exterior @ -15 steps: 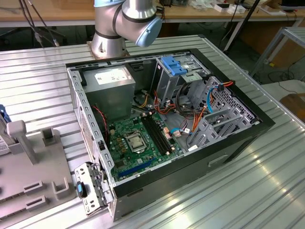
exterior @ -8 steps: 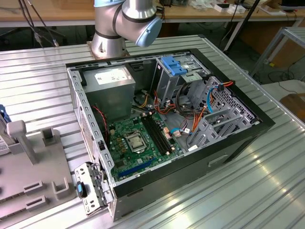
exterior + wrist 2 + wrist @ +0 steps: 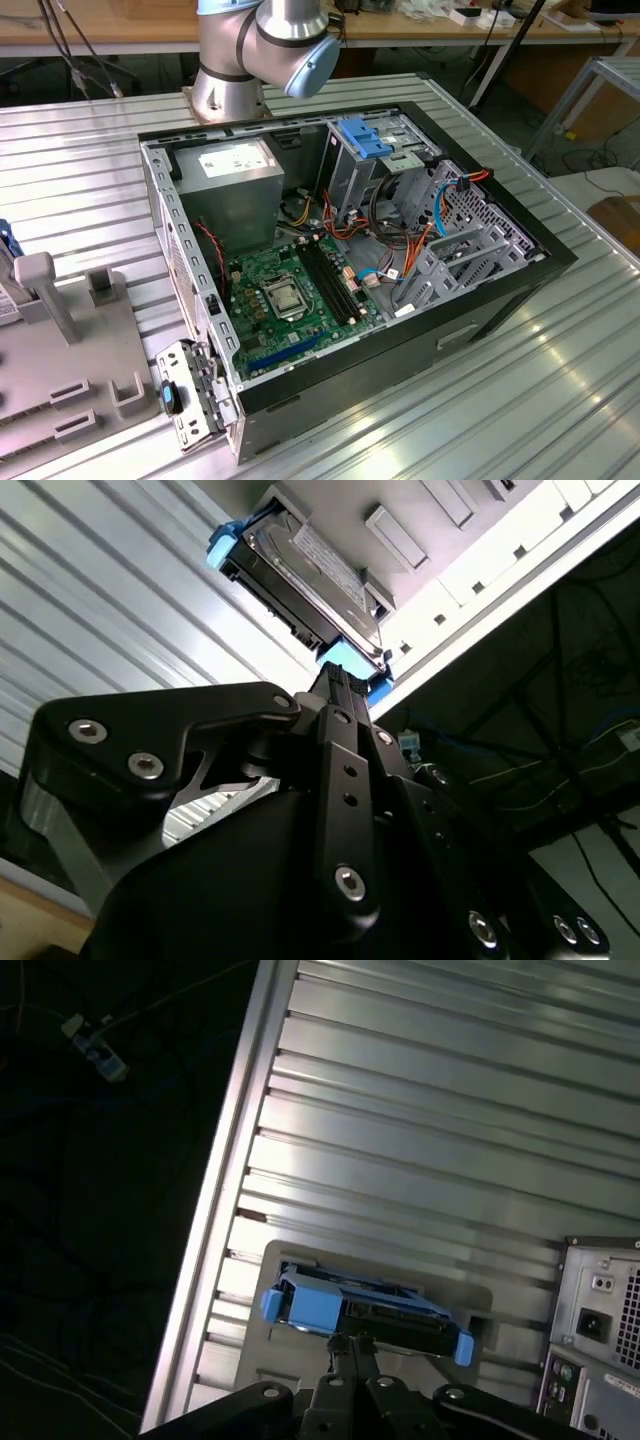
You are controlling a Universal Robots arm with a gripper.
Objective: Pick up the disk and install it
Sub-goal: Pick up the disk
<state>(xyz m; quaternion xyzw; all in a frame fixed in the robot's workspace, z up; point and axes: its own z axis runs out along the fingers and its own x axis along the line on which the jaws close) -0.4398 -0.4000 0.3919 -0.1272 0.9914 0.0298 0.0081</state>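
Disk (image 3: 360, 1312) stands on edge in grey holder (image 3: 258, 1355) on ribbed desk (image 3: 420, 1110). PC case (image 3: 600, 1360) sits near holder. Tool (image 3: 350, 1342) well above disk and holder, its 2 fingers drawn together. Tip is above blue frame, but the gap is unclear in both wrist views.

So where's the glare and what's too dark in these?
Exterior view: glare streaks on the ribbed metal table. Second wrist view: table washed out white, gripper dark against it. First wrist view: sheen beside the disk, floor beyond nearly black.
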